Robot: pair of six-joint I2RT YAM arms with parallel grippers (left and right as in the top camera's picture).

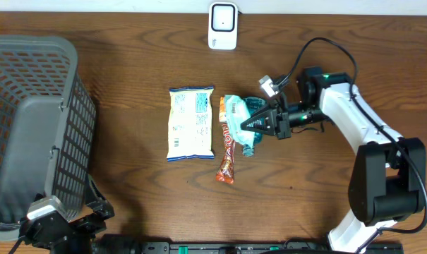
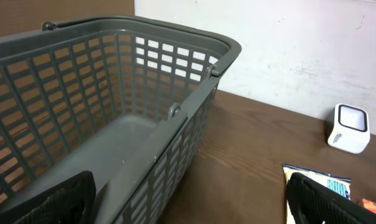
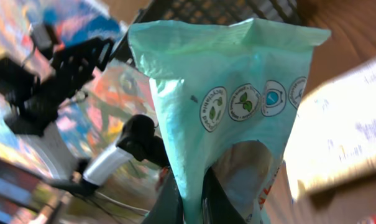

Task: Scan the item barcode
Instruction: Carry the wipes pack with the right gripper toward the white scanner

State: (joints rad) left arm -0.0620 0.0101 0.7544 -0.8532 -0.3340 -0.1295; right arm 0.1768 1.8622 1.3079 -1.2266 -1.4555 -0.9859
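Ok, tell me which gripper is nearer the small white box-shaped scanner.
Right. The right gripper, shut on a mint-green plastic packet, is mid-table, just in front of the scanner; the left gripper is open at the near-left corner beside the grey plastic basket.

The overhead camera looked straight down on my desk (image 1: 128, 197). My left wrist camera sat low, facing the basket (image 2: 82, 93) closely, with the scanner (image 2: 349, 127) beyond; the overhead view shared both. My right wrist camera sat tight against the teal packet (image 3: 225, 93).

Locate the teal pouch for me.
In the overhead view the teal pouch is right of centre, pinched in the right gripper, beside the white snack bag and orange candy bar.
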